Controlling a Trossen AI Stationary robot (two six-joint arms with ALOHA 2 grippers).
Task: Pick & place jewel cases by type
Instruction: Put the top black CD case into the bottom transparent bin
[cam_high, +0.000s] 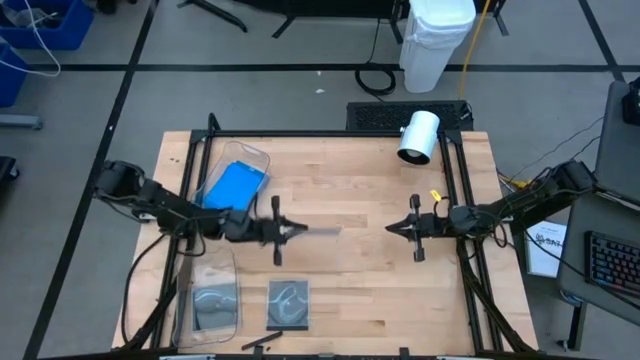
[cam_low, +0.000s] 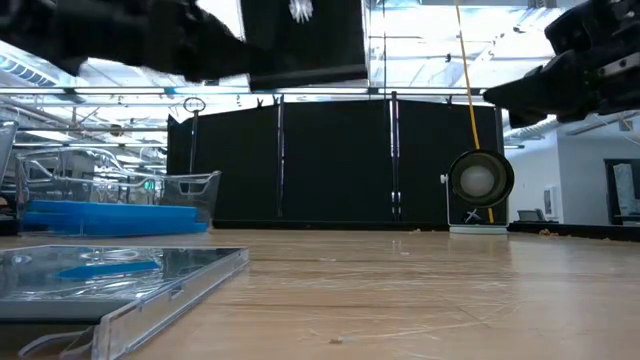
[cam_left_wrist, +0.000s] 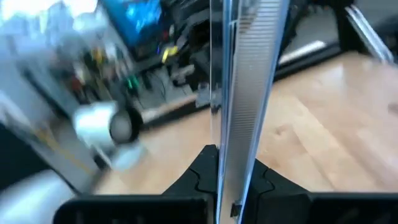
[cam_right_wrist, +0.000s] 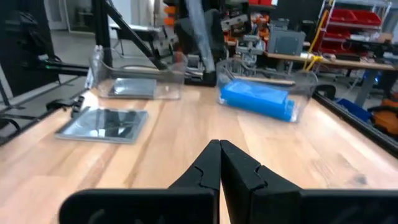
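Held edge-on in the left gripper (cam_left_wrist: 231, 171): a clear case (cam_left_wrist: 242, 81), pinched low on one edge between the two fingers, the rest standing free above the table's (cam_high: 370, 290) middle. Thin, stiff, light — but brittle and slick, so a bite this near the rim leaves a long unsupported slab, likely to pivot or slip if swung hard; better a hold closer to the hinge spine, firm without crushing. Blurred in the high view, so exact tilt hard to tell, probably close to flat-on-edge there (cam_high: 312, 231). Elsewhere: blue cases (cam_high: 234, 185) stacked in the far bin (cam_high: 262, 155) on the left side; a grey case (cam_high: 214, 304) lying in the near bin (cam_high: 236, 262); one more grey case (cam_high: 288, 302) flat on bare wood just beside that bin, apart from it. That loose one harder to take — flush with the table, no edge proud, so likely in need of a nudge or a fingertip under a corner. Right gripper (cam_right_wrist: 219, 149) hanging above the table's right half, fingers pressed together on nothing, waiting. Judging by colour, carried case bound for the near bin with the grey ones.
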